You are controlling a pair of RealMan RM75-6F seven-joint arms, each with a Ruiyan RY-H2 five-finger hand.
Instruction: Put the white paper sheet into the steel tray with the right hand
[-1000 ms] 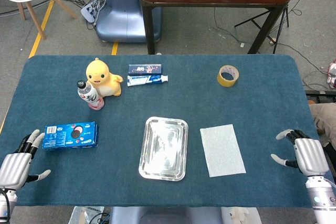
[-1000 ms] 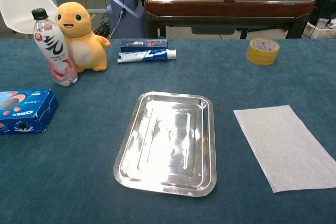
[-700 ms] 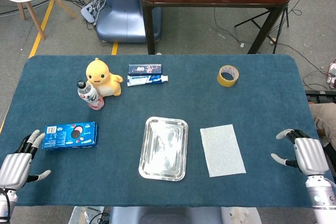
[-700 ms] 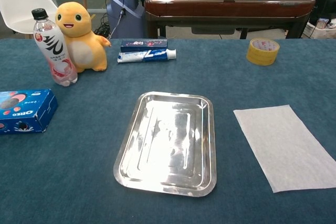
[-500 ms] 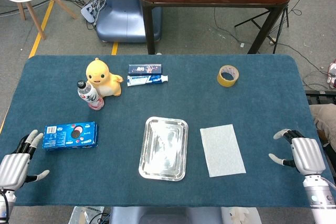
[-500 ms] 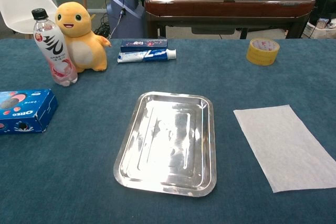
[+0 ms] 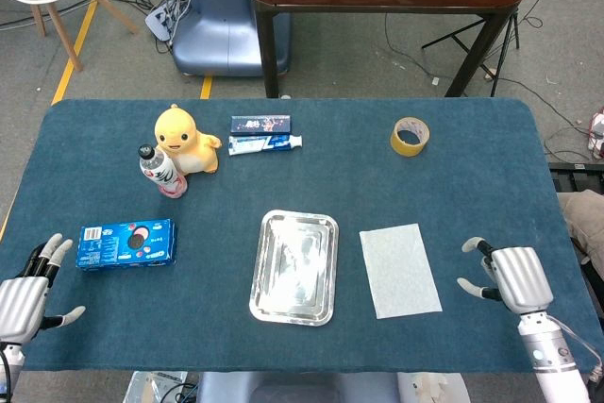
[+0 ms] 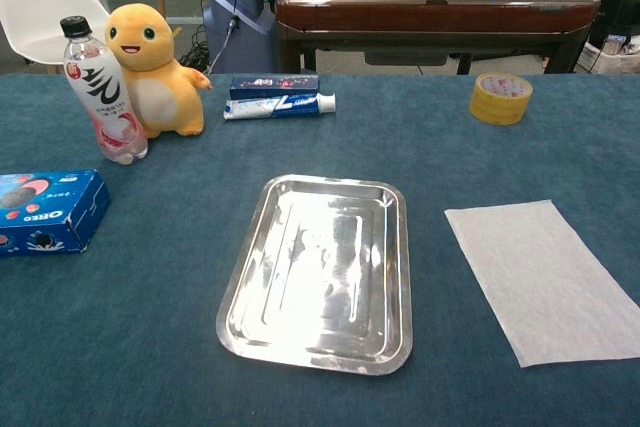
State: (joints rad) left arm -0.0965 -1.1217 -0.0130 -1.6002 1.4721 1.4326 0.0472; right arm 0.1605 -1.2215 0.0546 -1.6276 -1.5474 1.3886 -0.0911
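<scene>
The right robot hand point(image 7: 502, 277) hovers empty, fingers spread, with the white paper sheet point(image 7: 399, 269) lying flat on the surface just to its left and the steel tray point(image 7: 294, 266) beyond; thin paper may slide or crumple rather than lift.

On the blue table there is one steel tray point(image 7: 294, 266) and one white paper sheet point(image 7: 399, 269). One yellow duck toy point(image 7: 181, 138) stands there with one drink bottle point(image 7: 160, 172). I count one blue cookie box point(image 7: 127, 243), one roll of yellow tape point(image 7: 409, 136), one toothpaste tube point(image 7: 264, 143) and one dark carton point(image 7: 260, 124) behind it, probably the toothpaste's own. Two robot hands show: one left hand point(image 7: 23, 296), one right hand point(image 7: 507, 277).
</scene>
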